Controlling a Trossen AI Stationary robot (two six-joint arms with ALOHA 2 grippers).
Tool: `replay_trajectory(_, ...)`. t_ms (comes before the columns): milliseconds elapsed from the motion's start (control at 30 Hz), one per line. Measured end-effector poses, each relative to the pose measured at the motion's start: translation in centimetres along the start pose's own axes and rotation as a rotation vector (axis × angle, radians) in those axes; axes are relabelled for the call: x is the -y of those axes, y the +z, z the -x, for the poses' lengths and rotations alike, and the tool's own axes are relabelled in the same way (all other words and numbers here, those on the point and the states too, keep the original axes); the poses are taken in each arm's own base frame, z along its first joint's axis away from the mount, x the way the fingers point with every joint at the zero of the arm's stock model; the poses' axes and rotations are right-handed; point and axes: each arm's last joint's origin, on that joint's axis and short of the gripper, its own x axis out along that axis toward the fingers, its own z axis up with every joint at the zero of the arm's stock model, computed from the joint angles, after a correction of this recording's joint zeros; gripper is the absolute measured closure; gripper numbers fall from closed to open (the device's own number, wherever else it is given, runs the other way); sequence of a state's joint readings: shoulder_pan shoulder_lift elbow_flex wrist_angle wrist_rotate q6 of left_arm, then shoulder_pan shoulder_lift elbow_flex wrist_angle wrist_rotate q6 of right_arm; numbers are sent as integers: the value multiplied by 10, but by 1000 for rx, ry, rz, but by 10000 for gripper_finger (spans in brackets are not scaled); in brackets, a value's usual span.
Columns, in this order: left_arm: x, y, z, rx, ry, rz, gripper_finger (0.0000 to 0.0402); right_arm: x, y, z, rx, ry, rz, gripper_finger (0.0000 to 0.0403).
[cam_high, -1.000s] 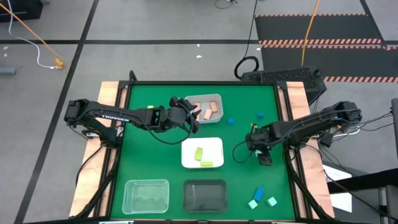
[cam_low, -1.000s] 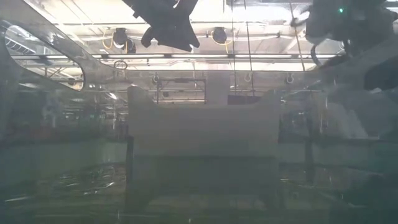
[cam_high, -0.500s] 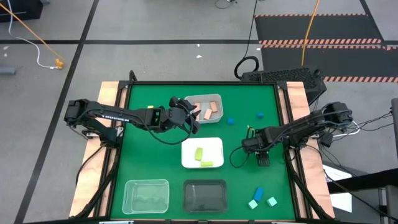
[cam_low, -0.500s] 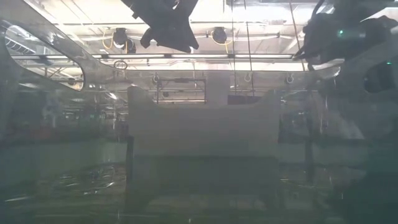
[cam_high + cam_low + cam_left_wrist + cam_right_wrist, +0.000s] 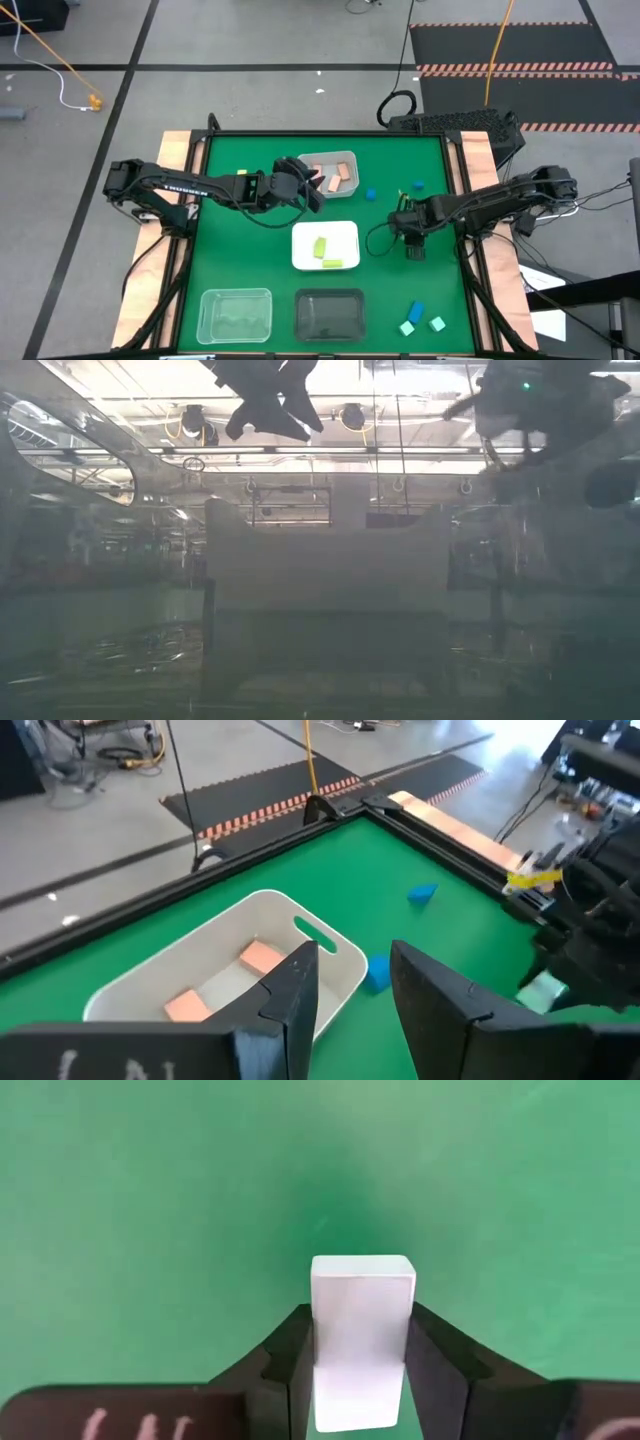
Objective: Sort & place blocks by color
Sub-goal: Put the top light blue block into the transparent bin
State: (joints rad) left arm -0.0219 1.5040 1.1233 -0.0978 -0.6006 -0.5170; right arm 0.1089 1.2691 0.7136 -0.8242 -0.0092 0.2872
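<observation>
Mint block (image 5: 360, 1320) clamped between right claw (image 5: 360, 1370) fingers

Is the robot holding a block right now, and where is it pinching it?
Yes. The right gripper pinches a pale mint block by its two opposite sides. The left gripper holds nothing.

A dark gripper (image 5: 268, 400) hangs at the top, left of centre. Another dark arm (image 5: 535, 405) shows at the upper right. A pale tray wall (image 5: 325, 565) fills the middle, blurred by glare.
</observation>
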Motion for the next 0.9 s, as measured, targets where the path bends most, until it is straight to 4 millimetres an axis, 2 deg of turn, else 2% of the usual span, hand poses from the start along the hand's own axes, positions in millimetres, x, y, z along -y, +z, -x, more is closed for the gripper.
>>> replay_trajectory(200,4,0,0,-38,-95,32,273,18,16,24,283,-29,-128,297)
replay_trajectory(333,8,4,1,-28,-170,94,273,29,35,48,603,23,-214,297)
replay_trajectory(467,11,6,2,1,-187,116,273,43,54,80,979,112,-368,297)
replay_trajectory(567,16,5,6,35,-184,8,272,54,64,104,1234,208,-486,297)
replay_trajectory(700,24,7,13,136,-124,-244,272,62,71,127,1503,291,-557,297)
replay_trajectory(900,30,26,21,363,-8,-564,272,65,81,138,1726,323,-682,297)
